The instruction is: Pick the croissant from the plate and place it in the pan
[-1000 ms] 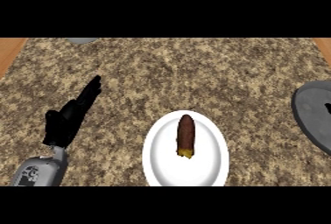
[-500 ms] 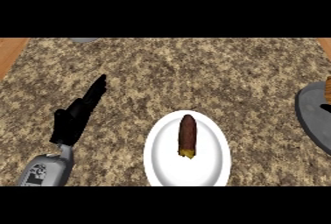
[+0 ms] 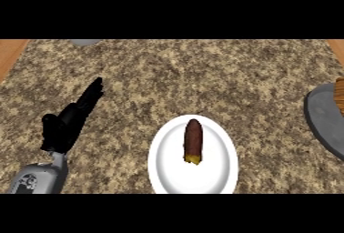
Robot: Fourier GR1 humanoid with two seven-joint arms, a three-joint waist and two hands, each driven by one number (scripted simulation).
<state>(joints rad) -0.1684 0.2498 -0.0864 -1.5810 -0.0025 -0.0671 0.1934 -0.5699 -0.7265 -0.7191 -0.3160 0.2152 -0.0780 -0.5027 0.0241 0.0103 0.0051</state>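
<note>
The left hand [image 3: 67,123] shows at the lower left of the head view, coming up from its grey forearm [image 3: 40,177] at the bottom edge. Its fingers [image 3: 91,93] are straight and held close together, pointing up and away toward the far side of the counter, with the thumb sticking out a little on the outer side. It holds nothing and touches nothing but air above the speckled counter [image 3: 201,77].

To the right of this hand, with a strip of bare counter between them, sits a white plate [image 3: 164,168], partly cut by the bottom edge of the view. A sweet potato lies on the middle of that plate, a long dark brown piece set lengthwise, pointing away from the robot, with a small yellowish end on the near side. It is well apart from the hand's fingers.

Farther right again, at the right edge of the view, is the curved grey rim of the pan [image 3: 322,123], only partly in view. A small brown shape [image 3: 339,93] shows right at the edge, over the pan; what it is cannot be told.

Beyond the hand, at the far left end of the counter, a small grey shape [image 3: 84,42] peeks in along the top, and wooden strips [image 3: 12,52] show at both upper corners.

The right hand is out of sight.
</note>
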